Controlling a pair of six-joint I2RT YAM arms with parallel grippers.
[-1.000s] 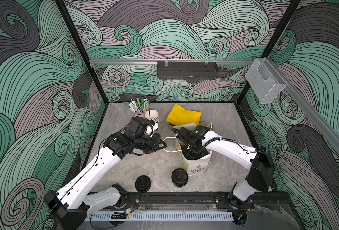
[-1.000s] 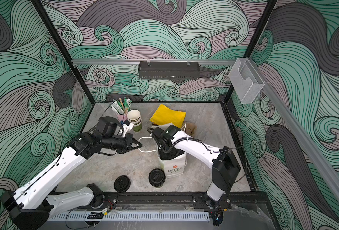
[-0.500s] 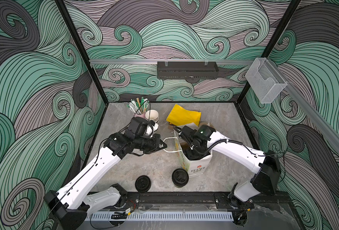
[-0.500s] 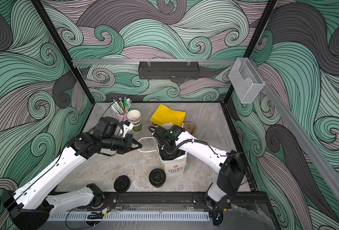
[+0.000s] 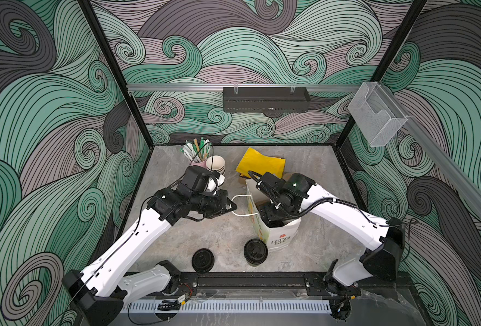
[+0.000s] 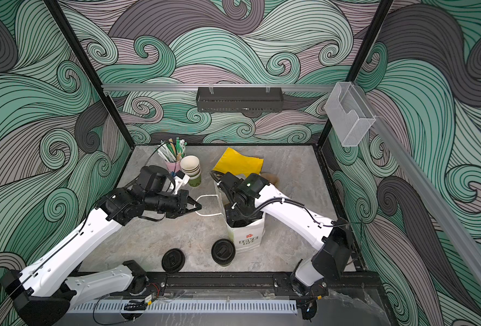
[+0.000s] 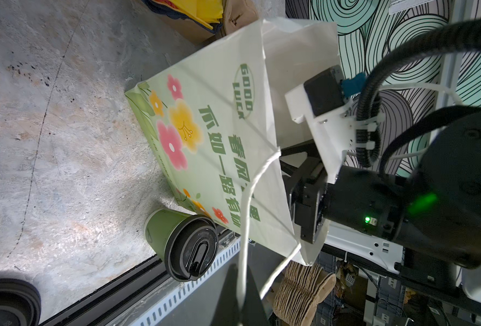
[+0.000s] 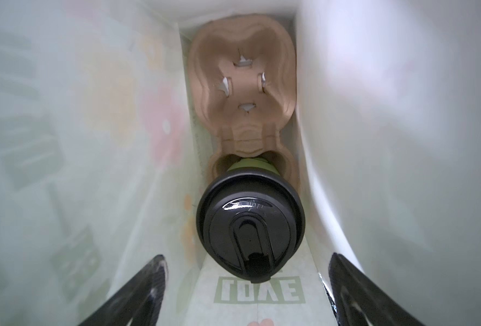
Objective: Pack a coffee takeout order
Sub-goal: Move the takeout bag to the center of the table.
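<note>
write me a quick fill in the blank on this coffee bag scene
The left gripper is shut on the string ___ of the white flowered paper bag.
The right gripper is inside the bag, jaws ___.
The brown pulp cup carrier holds ___ olive-green paper cup with a black lid.
The loose round black plastic lid lies on the grey ___.
Answers: handle; open; one; table

right gripper [image 8: 247, 256] hidden inside bag [image 5: 280, 240], bag walls blurred

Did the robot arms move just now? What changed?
The right arm swung its elbow out sideways, its open fingers rising a little but still inside the bag. The left fingers kept pinching the bag's handle. The cup and lid on the table stayed put.
</note>
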